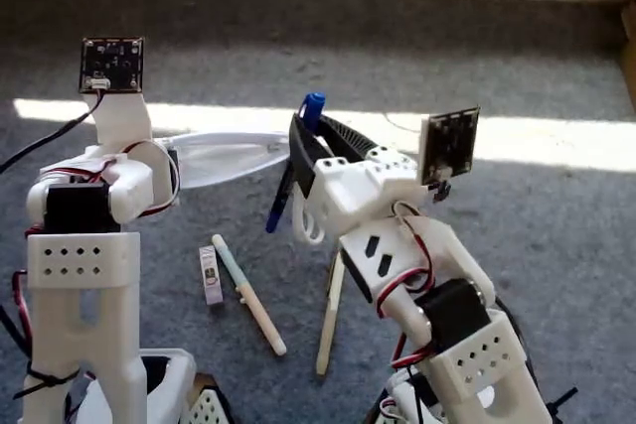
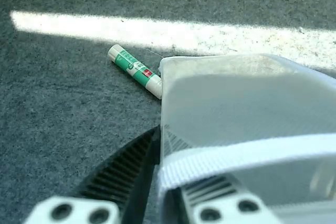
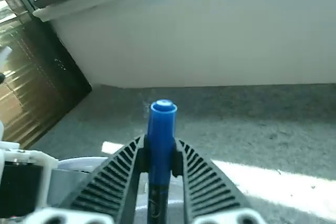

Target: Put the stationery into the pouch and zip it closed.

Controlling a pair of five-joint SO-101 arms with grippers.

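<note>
The translucent pouch (image 1: pixel 224 158) hangs sideways from the left claw (image 2: pixel 167 157), which pinches one end, I'd guess to keep the mouth facing the other arm. Just beside that mouth, the right claw (image 3: pixel 160 141) is clamped on a blue pen (image 3: pixel 161 124), cap up. A pastel pen (image 1: pixel 246 290) and a pale yellow pen wait on the grey carpet (image 1: pixel 517 225).

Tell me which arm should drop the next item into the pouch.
Right. The right hand grips the blue pen next to the pouch, while the left hand is occupied holding the pouch's edge.
</note>
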